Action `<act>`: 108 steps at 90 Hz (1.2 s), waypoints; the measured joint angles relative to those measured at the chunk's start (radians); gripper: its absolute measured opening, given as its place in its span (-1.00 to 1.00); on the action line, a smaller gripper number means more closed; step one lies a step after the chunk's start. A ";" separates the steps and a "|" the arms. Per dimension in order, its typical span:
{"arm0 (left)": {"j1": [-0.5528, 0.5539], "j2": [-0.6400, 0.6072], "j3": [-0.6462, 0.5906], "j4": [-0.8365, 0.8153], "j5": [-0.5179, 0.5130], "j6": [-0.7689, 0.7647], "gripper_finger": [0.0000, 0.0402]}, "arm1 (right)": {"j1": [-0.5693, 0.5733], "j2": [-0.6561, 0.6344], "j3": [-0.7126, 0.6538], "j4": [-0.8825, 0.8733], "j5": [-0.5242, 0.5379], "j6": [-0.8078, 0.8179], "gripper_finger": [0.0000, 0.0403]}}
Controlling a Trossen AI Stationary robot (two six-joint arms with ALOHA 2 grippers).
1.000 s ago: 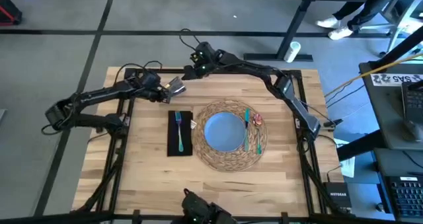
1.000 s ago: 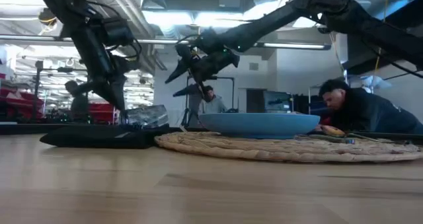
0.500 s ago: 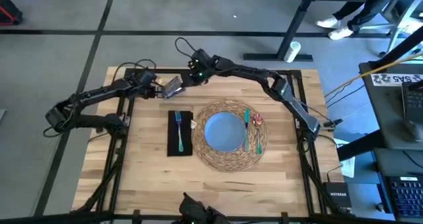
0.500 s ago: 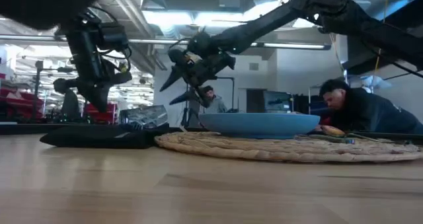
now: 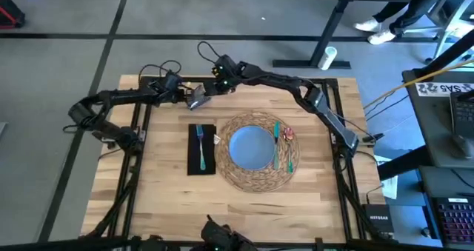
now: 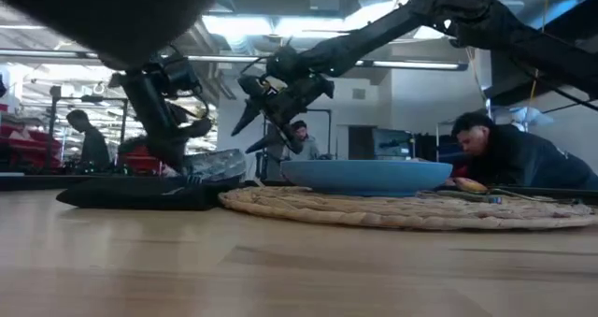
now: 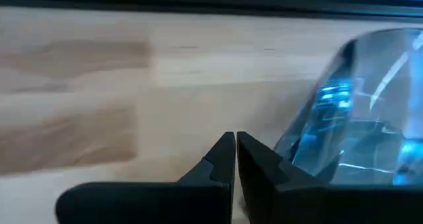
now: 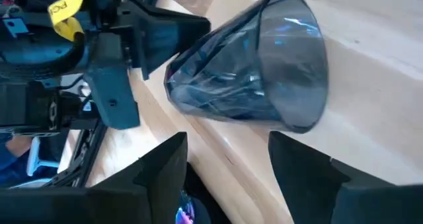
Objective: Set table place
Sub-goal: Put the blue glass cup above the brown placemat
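The small grey glass (image 5: 197,98) lies on its side on the table (image 5: 163,199), beyond the black napkin (image 5: 208,161); its wall rests on the wood. My left gripper (image 7: 235,151) is shut, low beside the glass's base (image 8: 173,75). My right gripper (image 8: 228,164) hovers open over the glass, both fingers short of it, clear of it. A blue plate (image 5: 250,147) sits on the straw placemat (image 5: 237,175). A teal fork (image 5: 200,147) lies on the napkin, and green and red-handled cutlery (image 5: 281,144) on the mat's right. My left gripper's shut fingers (image 7: 264,168) come in low from the table's left, close against the glass's wall (image 7: 310,151) near its base. I cannot tell whether they touch it. The glass lies on its side on the table.
The table's far edge (image 5: 244,79) runs close behind the glass and both grippers. Cables (image 5: 152,72) trail by the far left corner. A person (image 6: 509,158) sits beyond the table on the right side of the low view. Bare wood (image 5: 244,214) lies near the front edge.
My left gripper has risen off the glass, then come down again low at its base, while the left arm has swung toward the far edge. My right gripper has gone left and down toward the glass. The glass has stayed lying on its side.
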 joint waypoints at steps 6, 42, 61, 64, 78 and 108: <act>-0.001 0.024 0.000 0.041 0.023 0.006 -1.00 | 0.000 0.000 0.000 -0.017 0.016 -0.006 0.00; 0.000 0.038 0.007 0.149 0.088 0.089 -1.00 | -0.028 -0.001 0.000 -0.012 -0.011 0.023 0.00; 0.000 0.038 0.035 0.160 0.101 0.133 -1.00 | -0.045 -0.020 0.000 -0.017 -0.126 -0.005 0.00; 0.000 0.038 0.037 0.160 0.105 0.133 -1.00 | -0.052 -0.026 0.000 -0.022 -0.142 -0.018 0.00; -0.002 0.038 0.037 0.160 0.131 0.133 -1.00 | -0.094 -0.055 0.000 -0.102 -0.187 -0.136 0.00; -0.036 0.038 0.037 0.164 0.147 0.112 -1.00 | -0.103 -0.055 0.000 -0.309 -0.180 -0.466 0.00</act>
